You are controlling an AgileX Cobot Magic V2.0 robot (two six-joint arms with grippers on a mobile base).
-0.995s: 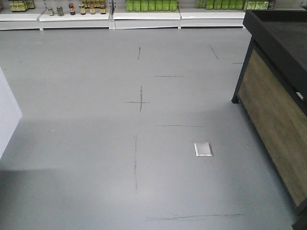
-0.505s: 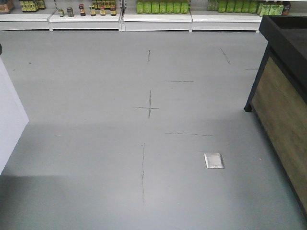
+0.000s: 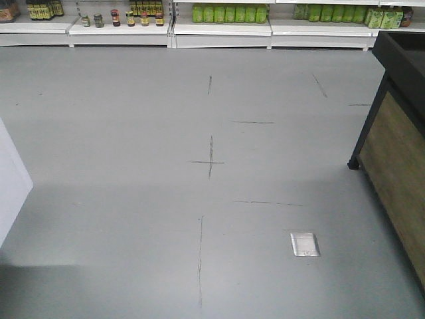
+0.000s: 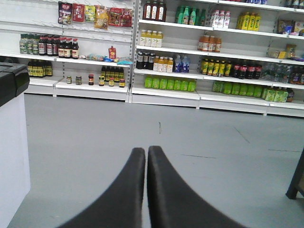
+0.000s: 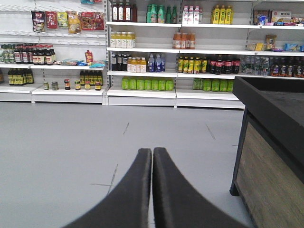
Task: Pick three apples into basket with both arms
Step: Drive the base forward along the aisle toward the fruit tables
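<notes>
Task looks unstarted: no apples or basket in view. Left gripper (image 4: pixel 146 151) and right gripper (image 5: pixel 152 151) both clenched, empty, pointing at shelves (image 4: pixel 190 71) beyond the counter (image 5: pixel 270 156).

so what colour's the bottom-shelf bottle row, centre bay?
Bright green bottles; right wrist view shows them best.

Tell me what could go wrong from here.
1. The counter stands close on the right; if the base drives or turns that way, it may clip the leg.
2. The white cabinet sits near on the left; a swing to that side could brush it.
3. No apples or basket show in any view, and the left gripper and right gripper are shut; they must open before any grasp.
</notes>
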